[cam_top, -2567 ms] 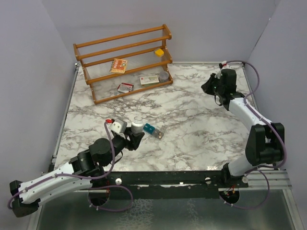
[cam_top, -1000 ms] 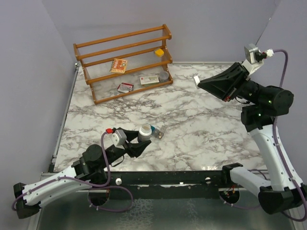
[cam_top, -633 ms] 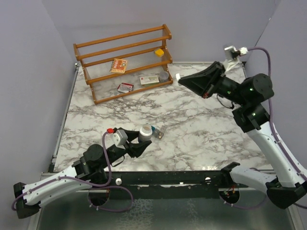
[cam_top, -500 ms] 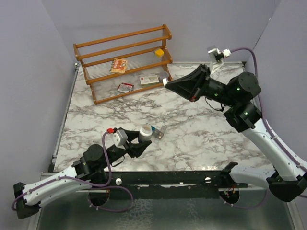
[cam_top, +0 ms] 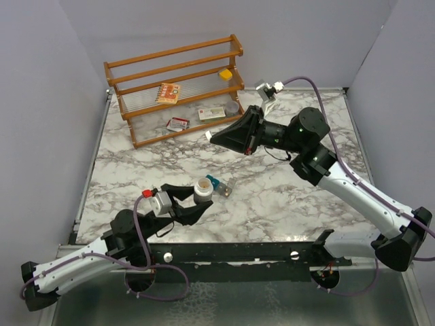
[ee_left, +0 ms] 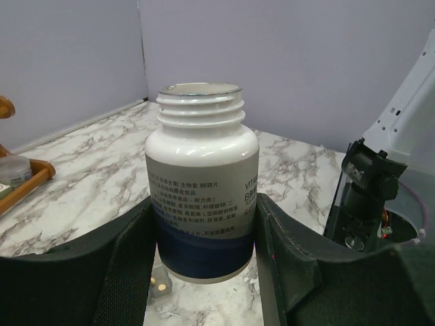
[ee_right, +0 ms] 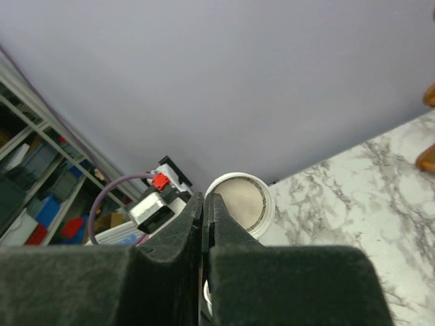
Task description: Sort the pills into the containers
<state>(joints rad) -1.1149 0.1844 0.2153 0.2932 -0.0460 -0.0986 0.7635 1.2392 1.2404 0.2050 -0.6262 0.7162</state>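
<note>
My left gripper (cam_top: 198, 200) is shut on a white pill bottle (cam_top: 202, 189) with a dark blue band, held upright and uncapped well above the table. The wrist view shows both fingers (ee_left: 122, 272) pressed to the sides of the bottle (ee_left: 202, 197). The containers (cam_top: 219, 185), a teal and grey strip, lie right beside the bottle. Under the bottle, one grey compartment (ee_left: 160, 280) holds two yellow pills. My right gripper (cam_top: 213, 138) hangs above the table's middle, shut on the rim of the bottle's white cap (ee_right: 242, 201).
A wooden rack (cam_top: 178, 89) stands at the back left with small boxes, a yellow item and a small round bottle (cam_top: 232, 106) on its shelves. Grey walls close in the marble table (cam_top: 285, 197) on three sides.
My right arm has swung from the back right corner leftward to over the table's middle, carrying the cap. My left gripper, still holding the bottle, has drawn back slightly.
</note>
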